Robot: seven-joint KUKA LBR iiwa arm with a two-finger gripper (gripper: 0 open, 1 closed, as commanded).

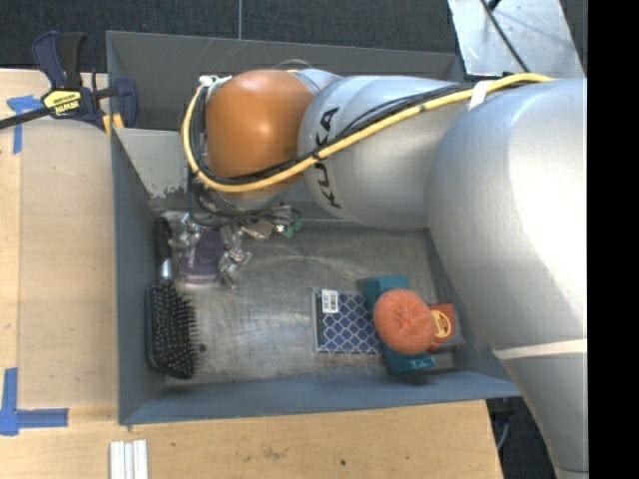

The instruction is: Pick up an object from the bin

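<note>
Purple lump [199, 265] (pale, translucent) lies near the bin's [128, 297] left wall, right under the gripper [212, 245]; whether the gripper is spread or pinching it cannot be told. The arm [399, 158] reaches in from the right, wrist pointing down. 1 black brush [170, 329] lies just nearer the camera; 1 blue card [342, 319] and 1 orange ball [402, 322] lie well right.

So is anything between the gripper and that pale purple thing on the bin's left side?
Nothing visible. The gripper is right at the pale purple thing. The black hairbrush lies just below it in the view, apart; the orange ball is far right.
</note>
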